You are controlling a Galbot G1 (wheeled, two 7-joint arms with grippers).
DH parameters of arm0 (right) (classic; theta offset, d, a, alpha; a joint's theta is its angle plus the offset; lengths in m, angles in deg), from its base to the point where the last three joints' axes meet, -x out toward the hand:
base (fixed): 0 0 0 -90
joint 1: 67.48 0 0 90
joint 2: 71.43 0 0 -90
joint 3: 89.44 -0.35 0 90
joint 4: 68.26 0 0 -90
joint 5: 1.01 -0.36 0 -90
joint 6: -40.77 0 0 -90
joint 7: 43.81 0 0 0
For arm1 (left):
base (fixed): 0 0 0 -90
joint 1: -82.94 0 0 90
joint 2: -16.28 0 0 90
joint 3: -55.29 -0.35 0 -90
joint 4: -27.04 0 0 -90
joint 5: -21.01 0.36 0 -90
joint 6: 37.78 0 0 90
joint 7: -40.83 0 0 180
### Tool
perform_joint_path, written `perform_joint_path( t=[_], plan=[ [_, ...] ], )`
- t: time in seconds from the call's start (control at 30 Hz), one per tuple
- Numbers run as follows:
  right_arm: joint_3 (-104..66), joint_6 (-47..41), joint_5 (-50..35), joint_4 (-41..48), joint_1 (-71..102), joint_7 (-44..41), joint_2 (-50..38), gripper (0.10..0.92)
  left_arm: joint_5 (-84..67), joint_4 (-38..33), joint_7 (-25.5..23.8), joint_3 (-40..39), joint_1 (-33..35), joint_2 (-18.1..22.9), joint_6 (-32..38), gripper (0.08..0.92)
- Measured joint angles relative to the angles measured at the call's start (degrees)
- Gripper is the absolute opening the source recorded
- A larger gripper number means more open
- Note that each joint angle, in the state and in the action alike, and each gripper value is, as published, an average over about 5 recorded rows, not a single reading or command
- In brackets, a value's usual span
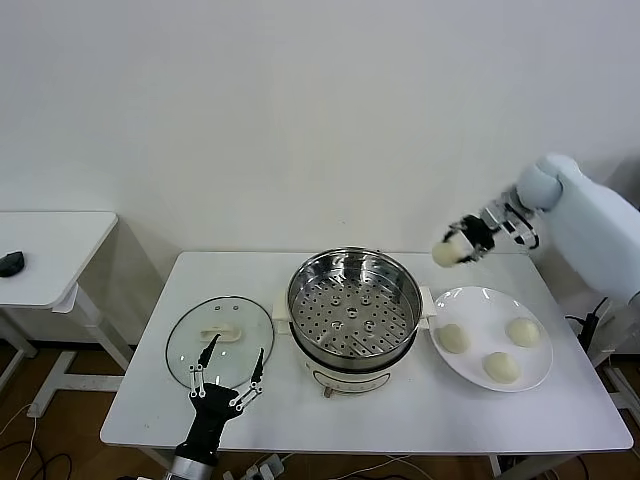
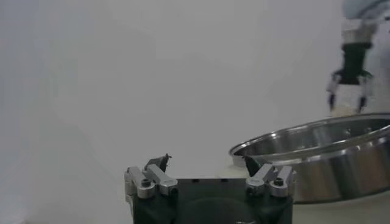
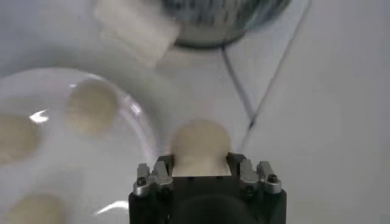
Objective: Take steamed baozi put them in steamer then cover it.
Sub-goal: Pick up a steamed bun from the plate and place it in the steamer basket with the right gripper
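- The right tool (image 1: pixel 462 241) is clamped on one steamed baozi (image 1: pixel 447 252), held in the air above the far right part of the surface (image 1: pixel 400 410), beyond the plate's far edge and to the right of the steamer.
- In the right wrist view the bun (image 3: pixel 200 146) sits between the two fingers (image 3: pixel 159 173), pinched at its sides, with the plate (image 3: pixel 131 131) off to its left.
- The white plate (image 1: pixel 490 300) lies on the surface just right of the steamer and carries three more baozi (image 1: pixel 453 338): one near the steamer, one toward the far right, one toward the near edge.
- The steamer (image 1: pixel 353 300) stands at the middle of the surface, uncovered, its perforated tray (image 1: pixel 355 318) bare, on its cream-white base (image 1: pixel 345 380).
- The cover (image 1: pixel 215 335) lies flat on the surface left of the steamer, handle up, almost touching the steamer's side handle.
- The left tool (image 1: pixel 228 375) hovers over the near edge of the cover with its fingers spread wide, gripping nothing.
- In the left wrist view that tool (image 2: pixel 207 167) faces the steamer rim (image 2: pixel 317 137), with the right tool (image 2: pixel 348 91) far beyond it.
- A second small white table (image 1: pixel 50 250) stands off to the left with a dark object (image 1: pixel 10 263) on it.
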Motion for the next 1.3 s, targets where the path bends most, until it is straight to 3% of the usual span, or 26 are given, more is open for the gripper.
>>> perform_joint_path(
  t=[0.4, 0.93, 1.3],
  plan=[
    [7.78, 5.82, 2.20, -10.21, -3.49, -0.34, 4.52, 0.601, 0.02, -0.76, 0.09, 0.27, 0.42, 0.24, 0.05, 0.823],
    [7.02, 11.47, 14.06, -5.27, 2.50, 1.69, 13.29, 0.595, -0.03, -1.27, 0.46, 1.09, 0.76, 0.31, -0.01, 0.823],
    [6.09, 12.86, 18.45, -2.00, 5.11, 3.53, 16.67, 0.675, -0.21, -0.85, 0.70, 1.18, 0.45, 0.10, 0.20, 0.823]
  ],
)
